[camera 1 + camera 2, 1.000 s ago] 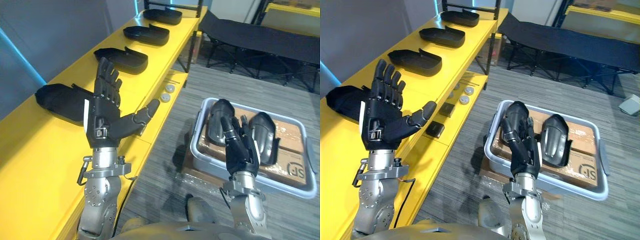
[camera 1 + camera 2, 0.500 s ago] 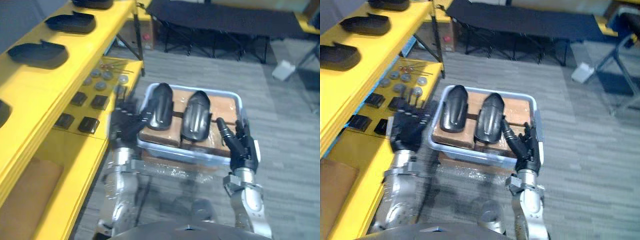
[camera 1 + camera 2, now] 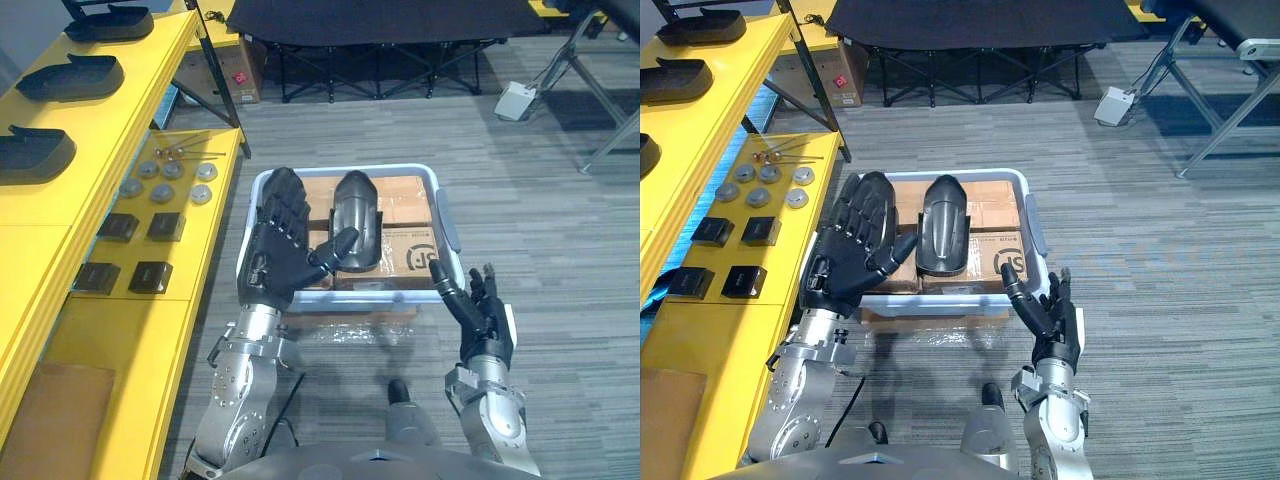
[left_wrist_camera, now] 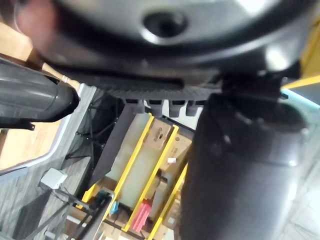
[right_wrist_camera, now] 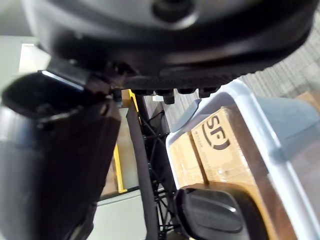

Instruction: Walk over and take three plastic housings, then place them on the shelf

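Black plastic housings are the target. One [image 3: 355, 213] lies bare on the cardboard [image 3: 400, 215] inside the grey bin [image 3: 446, 222]. A second [image 3: 284, 176] lies beside it, toward the bin's left side, and is mostly covered by the left robot hand [image 3: 278, 258]. That hand hangs over it with fingers spread and thumb out, gripping nothing; whether it touches the shell I cannot tell. The right robot hand [image 3: 480, 318] is likewise spread and empty, just outside the bin's near right corner. Three more housings [image 3: 72, 76] sit on the yellow shelf [image 3: 60, 205], left of the bin. The likely trouble is that the shells look smooth, domed and close together. Closing fingers may slip off one or shove its neighbour, and a low approach could catch the bin's rim.
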Robot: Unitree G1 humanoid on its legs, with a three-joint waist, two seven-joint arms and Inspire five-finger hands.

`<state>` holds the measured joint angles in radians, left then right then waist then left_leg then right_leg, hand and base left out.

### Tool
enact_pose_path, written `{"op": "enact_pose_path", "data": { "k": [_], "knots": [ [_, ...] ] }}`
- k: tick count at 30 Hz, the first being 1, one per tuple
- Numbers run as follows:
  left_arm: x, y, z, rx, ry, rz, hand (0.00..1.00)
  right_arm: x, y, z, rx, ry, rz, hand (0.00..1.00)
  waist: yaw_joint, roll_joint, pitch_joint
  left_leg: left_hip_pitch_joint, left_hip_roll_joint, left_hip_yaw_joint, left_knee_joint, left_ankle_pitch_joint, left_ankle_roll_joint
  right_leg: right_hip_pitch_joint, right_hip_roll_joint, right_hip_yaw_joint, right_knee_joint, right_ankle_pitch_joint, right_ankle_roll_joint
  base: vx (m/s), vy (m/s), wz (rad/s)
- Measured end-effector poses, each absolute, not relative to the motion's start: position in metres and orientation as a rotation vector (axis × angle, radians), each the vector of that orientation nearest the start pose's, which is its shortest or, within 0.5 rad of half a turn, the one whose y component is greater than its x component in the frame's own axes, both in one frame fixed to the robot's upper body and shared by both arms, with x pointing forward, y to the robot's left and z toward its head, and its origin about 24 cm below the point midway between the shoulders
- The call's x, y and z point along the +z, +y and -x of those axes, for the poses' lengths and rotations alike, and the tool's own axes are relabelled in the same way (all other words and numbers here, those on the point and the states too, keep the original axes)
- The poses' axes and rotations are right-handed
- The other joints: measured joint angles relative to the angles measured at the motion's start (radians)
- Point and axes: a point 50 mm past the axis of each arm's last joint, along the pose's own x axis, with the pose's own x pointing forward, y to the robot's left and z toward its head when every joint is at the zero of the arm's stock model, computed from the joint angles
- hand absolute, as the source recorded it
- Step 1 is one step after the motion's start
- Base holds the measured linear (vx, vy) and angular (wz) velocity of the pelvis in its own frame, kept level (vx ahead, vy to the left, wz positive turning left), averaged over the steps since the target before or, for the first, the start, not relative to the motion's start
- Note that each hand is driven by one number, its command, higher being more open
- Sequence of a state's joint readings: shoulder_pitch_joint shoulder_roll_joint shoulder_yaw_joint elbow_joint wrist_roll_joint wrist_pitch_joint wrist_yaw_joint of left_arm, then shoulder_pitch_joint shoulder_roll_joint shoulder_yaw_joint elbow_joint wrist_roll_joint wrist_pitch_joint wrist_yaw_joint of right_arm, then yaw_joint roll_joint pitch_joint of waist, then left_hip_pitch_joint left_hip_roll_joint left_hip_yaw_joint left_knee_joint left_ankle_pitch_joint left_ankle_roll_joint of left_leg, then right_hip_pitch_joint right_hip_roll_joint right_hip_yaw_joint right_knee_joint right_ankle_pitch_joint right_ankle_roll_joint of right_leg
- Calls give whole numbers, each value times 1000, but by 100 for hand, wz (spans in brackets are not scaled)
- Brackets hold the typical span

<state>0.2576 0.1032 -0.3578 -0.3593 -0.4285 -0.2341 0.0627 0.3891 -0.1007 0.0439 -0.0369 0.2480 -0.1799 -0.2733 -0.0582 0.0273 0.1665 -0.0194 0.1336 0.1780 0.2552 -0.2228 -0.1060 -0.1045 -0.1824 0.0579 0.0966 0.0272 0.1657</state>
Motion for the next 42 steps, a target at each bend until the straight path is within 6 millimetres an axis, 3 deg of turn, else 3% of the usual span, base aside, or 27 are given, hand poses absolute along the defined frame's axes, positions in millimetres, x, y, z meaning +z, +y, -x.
{"op": "enact_pose_path", "data": {
  "k": [4, 7, 12, 17, 25, 31, 40, 41, 42],
  "knots": [
    [87, 100, -194, -252, -252, 372, 100, -23, -201, -183, -377, 227, -45, 100, 0, -12, 4, -66, 1, -27, 53, -8, 1, 7, -4, -40, -73, 54, -7, -68, 42, 13],
    [90, 95, -196, -279, -261, 352, 100, -22, -220, -218, -428, 230, 52, 100, 10, 0, 29, -128, 3, -68, 105, -6, -2, 7, -3, -80, -105, 88, -13, -73, 16, 32],
    [96, 91, -199, -325, -293, 294, 100, 27, -238, -284, -513, 89, 142, 100, 67, 12, 97, -187, 0, -107, 132, 3, 2, -2, -3, -120, -129, 111, -28, -117, 12, 19],
    [99, 86, -200, -380, -305, 273, 100, 72, -246, -324, -517, -14, 197, 100, 88, 17, 156, -221, -4, -146, 142, 22, -7, -3, -2, -163, -134, 121, -24, -36, -7, 21],
    [109, 84, -209, -411, -354, 256, 100, 95, -272, -348, -575, 39, 281, 100, 107, 39, 218, -235, -16, -172, 143, 32, -5, 0, -11, -200, -128, 122, -23, 17, 10, 11],
    [93, 85, -214, -392, -284, 249, 100, 112, -287, -365, -645, 130, 356, 100, 114, 66, 255, -244, -26, -182, 147, 36, -1, -6, -20, -227, -113, 122, -23, -13, 22, 7],
    [73, 83, -221, -335, -191, 264, 100, 181, -337, -370, -805, 113, 571, 100, 138, 118, 306, -306, -35, -219, 178, 46, 3, -43, -26, -272, -84, 122, -23, -38, 16, 9],
    [73, 83, -222, -333, -189, 264, 100, 187, -339, -370, -813, 107, 571, 0, 140, 118, 309, -308, -35, -219, 178, 48, 3, -47, -26, -272, -80, 122, -23, -30, 9, 10],
    [72, 84, -222, -330, -186, 262, 100, 198, -343, -371, -822, 99, 579, 0, 144, 118, 313, -315, -35, -221, 179, 51, 3, -52, -27, -274, -80, 122, -23, -28, 7, 3]
  ]
}}
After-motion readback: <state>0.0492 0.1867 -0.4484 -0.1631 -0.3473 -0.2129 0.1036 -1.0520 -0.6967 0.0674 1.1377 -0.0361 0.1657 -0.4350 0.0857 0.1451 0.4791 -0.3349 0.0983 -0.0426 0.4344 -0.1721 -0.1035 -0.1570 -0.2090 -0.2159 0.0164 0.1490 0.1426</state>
